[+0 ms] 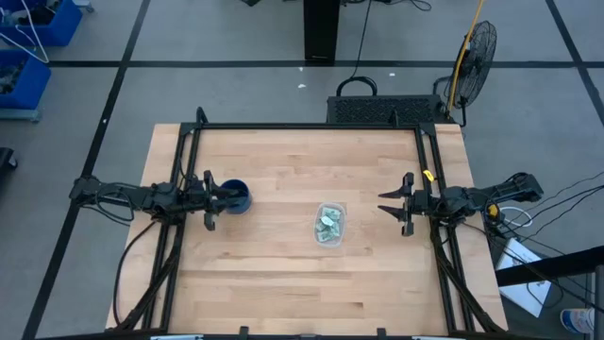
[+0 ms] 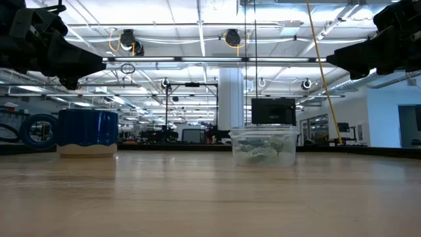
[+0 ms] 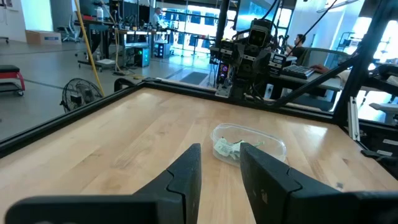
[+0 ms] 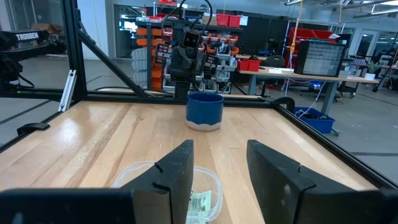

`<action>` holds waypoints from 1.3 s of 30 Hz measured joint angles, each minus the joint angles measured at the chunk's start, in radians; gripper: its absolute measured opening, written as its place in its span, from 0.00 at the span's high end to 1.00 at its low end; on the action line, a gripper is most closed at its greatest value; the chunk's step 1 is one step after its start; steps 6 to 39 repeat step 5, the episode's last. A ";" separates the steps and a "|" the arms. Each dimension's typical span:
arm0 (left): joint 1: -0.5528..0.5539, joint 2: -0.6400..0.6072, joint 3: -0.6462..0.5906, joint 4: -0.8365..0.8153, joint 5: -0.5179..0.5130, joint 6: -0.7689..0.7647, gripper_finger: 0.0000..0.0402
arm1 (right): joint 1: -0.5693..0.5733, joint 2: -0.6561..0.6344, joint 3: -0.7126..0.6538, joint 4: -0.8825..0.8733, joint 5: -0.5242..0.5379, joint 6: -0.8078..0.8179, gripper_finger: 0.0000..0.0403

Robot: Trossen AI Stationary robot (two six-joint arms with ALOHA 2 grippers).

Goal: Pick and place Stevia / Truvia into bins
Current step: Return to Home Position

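In the high view the clear tub [image 1: 343, 215] stands on the desk [image 1: 283, 274] just right of the frame's centre. The pale green and white packets [image 1: 328, 227] lie heaped inside it, overlapping so much that their number cannot be told. In the low view the tub sits right of centre, and the packets show only as a greenish smear through its wall.

The left tool [image 3: 221, 148] hangs at centre left of the high view, raised off the desk, its tips over the dark blue mug [image 1: 234, 196]. They overlap the mug's rim as seen from above. Its own wrist view shows two fingers with a narrow gap between them, gripping nothing, and one finger covers part of the tub's near wall.

The right tool [image 4: 221, 144] hangs at centre right of the high view, well apart from the tub, its fingers spread wider and empty. In its wrist view those fingers hide most of the tub. Only a stretch of rim and one printed packet show in the gap, with the mug upright beyond, its handle out of sight.

In the low view both tools are cut off by the frame, the left one in the upper left corner above the mug and the right one in the upper right corner. Their fingertips can be seen there.
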 joint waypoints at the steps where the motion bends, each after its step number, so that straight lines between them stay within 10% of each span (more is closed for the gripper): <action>1: 0.000 0.000 0.000 0.000 0.000 0.000 0.71 | 0.000 0.000 0.000 0.000 0.000 0.000 0.65; 39: 0.000 0.000 0.000 0.000 0.000 0.000 0.71 | 0.000 0.000 0.000 0.000 0.000 0.000 0.65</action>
